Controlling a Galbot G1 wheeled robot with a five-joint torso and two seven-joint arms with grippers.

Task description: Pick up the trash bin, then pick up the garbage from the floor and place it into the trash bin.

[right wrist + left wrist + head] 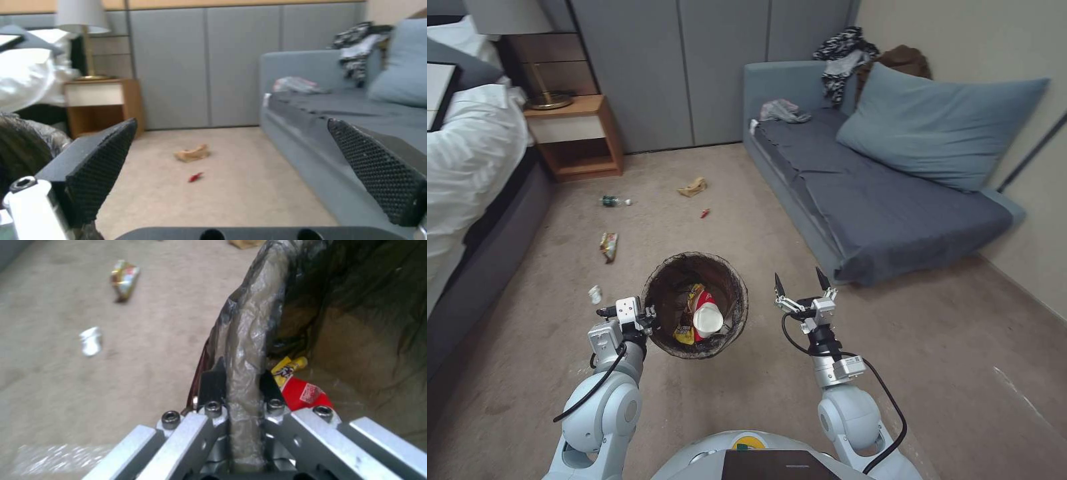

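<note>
The trash bin (pixel 696 303), with its dark liner over the rim, hangs above the carpet. My left gripper (pixel 649 316) is shut on the rim (pixel 242 350) at the bin's left side. Inside lie a white paper cup (pixel 708 320) and red and yellow packets (pixel 299 386). Garbage is scattered on the floor: a snack packet (pixel 608 245), a white wad (pixel 594 294), a green-labelled bottle (pixel 614 201), a tan paper bag (pixel 693 187) and a small red piece (pixel 704 213). To the bin's right, my right gripper (pixel 802 283) is open and holds nothing, its fingers (pixel 100 166) spread wide.
A grey sofa (pixel 867 187) with a blue pillow (pixel 937 123) and clothes runs along the right. A bed (pixel 467 167) and a wooden nightstand (pixel 577 137) with a lamp stand at the left. Grey cabinet doors (pixel 694 67) close off the back.
</note>
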